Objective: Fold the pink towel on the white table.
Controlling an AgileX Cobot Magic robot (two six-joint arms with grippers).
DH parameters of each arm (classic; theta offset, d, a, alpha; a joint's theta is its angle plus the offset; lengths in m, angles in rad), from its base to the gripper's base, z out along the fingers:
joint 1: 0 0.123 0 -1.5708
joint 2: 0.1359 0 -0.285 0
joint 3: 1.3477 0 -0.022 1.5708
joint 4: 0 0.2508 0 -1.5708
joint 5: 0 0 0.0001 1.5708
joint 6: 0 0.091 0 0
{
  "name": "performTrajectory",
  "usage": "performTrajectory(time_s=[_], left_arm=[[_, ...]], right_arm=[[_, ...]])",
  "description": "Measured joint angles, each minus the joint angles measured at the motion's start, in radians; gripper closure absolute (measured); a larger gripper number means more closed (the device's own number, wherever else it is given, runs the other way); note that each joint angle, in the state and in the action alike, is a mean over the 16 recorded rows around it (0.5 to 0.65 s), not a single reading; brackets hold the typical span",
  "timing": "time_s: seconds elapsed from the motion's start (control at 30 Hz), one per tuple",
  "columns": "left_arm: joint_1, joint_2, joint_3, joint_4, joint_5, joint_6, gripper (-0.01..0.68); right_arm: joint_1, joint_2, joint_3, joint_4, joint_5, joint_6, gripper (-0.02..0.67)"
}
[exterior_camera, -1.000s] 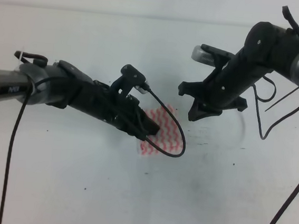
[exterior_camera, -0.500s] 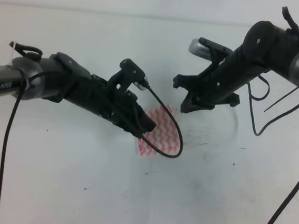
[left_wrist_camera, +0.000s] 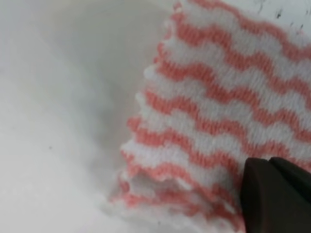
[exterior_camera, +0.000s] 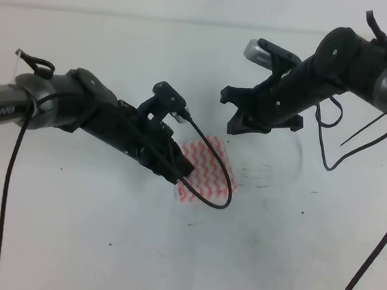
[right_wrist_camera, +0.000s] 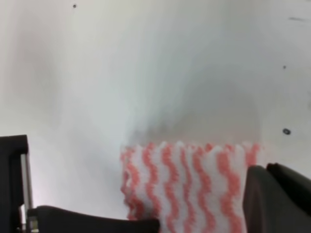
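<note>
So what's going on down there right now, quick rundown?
Left gripper low at the pink towel, fingers unclear. Right gripper lifted off it, holding nothing. Towel a small folded stack on the white table. Left arm's cable loops over towel.

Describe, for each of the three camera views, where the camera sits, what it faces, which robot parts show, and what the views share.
Exterior high: mounted above, looking down on the plain white table; both black arms, left tool, right tool.
Left wrist: on the left arm, close over the thin pink-and-white zigzag-striped towel; a dark tool finger shows.
Right wrist: on the right arm, facing down at the towel's edge from higher up; dark tool parts at the bottom corners.
Shared: all three show the towel on the table.
</note>
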Motion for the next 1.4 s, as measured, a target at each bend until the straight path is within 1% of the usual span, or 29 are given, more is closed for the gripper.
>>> performTrajectory(time_s=[0.53,0.9,1.4], left_arm=[[0.000,-0.001,0.001,0.004,-0.010,-0.004,0.678],[0.000,-0.007,0.000,0.005,-0.013,-0.005,0.678],[0.002,-0.032,0.001,0.007,-0.002,-0.004,0.678]], right_arm=[[0.000,0.075,-0.030,0.090,-0.008,-0.067,0.667],[0.000,0.114,-0.050,0.102,0.007,-0.082,0.667],[0.002,0.082,-0.105,0.111,0.068,-0.082,0.667]])
